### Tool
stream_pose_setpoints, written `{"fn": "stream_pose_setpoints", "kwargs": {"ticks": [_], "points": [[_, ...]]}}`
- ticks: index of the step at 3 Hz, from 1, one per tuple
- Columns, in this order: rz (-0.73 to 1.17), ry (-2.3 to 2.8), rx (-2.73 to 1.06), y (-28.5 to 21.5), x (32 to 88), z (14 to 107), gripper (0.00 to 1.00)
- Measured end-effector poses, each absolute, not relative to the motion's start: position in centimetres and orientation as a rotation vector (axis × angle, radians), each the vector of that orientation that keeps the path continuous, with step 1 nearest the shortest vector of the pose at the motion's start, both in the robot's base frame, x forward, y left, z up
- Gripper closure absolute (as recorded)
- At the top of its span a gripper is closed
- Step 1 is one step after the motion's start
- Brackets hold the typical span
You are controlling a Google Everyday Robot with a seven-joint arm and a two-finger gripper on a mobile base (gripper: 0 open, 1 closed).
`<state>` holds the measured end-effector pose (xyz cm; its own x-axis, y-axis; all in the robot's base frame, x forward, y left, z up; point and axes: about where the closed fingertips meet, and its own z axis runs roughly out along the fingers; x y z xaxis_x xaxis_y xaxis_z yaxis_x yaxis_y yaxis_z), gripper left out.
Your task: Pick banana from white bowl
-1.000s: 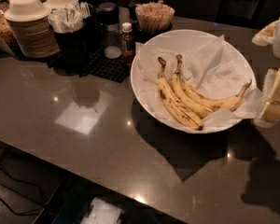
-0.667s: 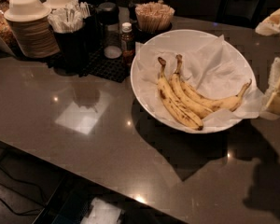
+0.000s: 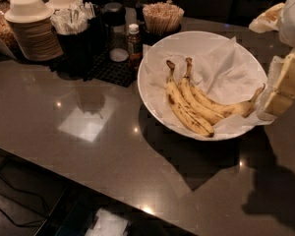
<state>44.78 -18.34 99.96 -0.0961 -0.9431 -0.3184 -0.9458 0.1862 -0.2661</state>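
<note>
Nearest lies the polished dark grey stone counter (image 3: 88, 146); on it, right of centre, stands the large shallow round white bowl (image 3: 147, 95), lined with crinkled white paper (image 3: 221, 65); inside lie three speckled yellow bananas, and the strongly curved ripe yellow banana (image 3: 231, 109) rests rightmost, touching the two straighter speckled bananas (image 3: 189, 114), its stem pointing at the right rim; just beside that rim, at the picture's right edge, hangs the pale cream gripper (image 3: 280, 90); it is spread wide; farther back stand a small brown bottle (image 3: 133, 43), a tub of wooden stirrers (image 3: 162, 16) and stacked white paper bowls (image 3: 32, 28).
</note>
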Motion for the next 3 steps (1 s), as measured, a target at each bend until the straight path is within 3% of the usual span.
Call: {"fn": "stream_pose_setpoints", "kwargs": {"ticks": [3], "points": [[0.097,2.151,-1.679,-19.7,48.1,96.1,0.00]]}}
